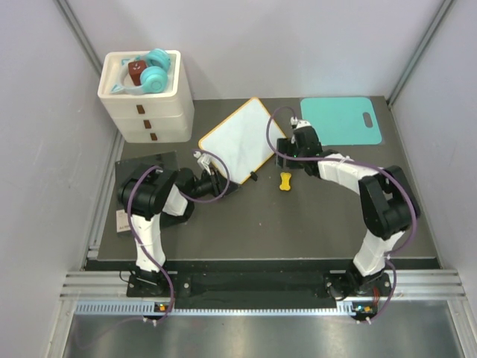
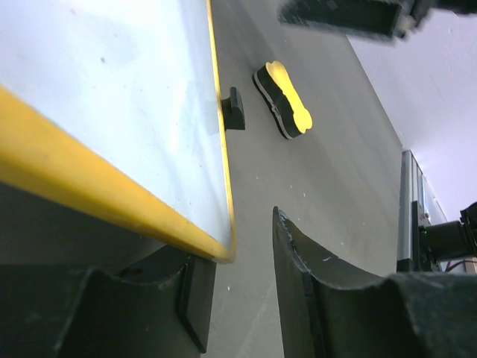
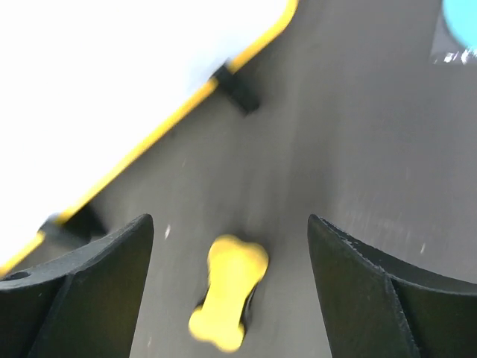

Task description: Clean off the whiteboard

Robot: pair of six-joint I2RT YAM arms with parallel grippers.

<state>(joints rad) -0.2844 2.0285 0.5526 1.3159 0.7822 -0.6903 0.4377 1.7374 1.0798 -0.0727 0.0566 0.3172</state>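
The whiteboard point(image 1: 242, 138) lies tilted on the dark table, white with a thin yellow frame; I see no marks on it. It also shows in the left wrist view point(image 2: 112, 97) and the right wrist view point(image 3: 112, 74). A yellow bone-shaped eraser point(image 1: 285, 181) with a black underside lies on the table just right of the board's near corner point(image 2: 287, 101). My left gripper point(image 1: 226, 181) is open at the board's near corner point(image 2: 238, 246), one finger under the frame. My right gripper point(image 1: 287, 153) is open and empty above the eraser point(image 3: 227, 291), which shows between its fingers.
A teal mat with a handle hole point(image 1: 343, 119) lies at the back right. White stacked drawers point(image 1: 145, 112) holding teal items stand at the back left. A black square pad point(image 1: 145, 168) lies under the left arm.
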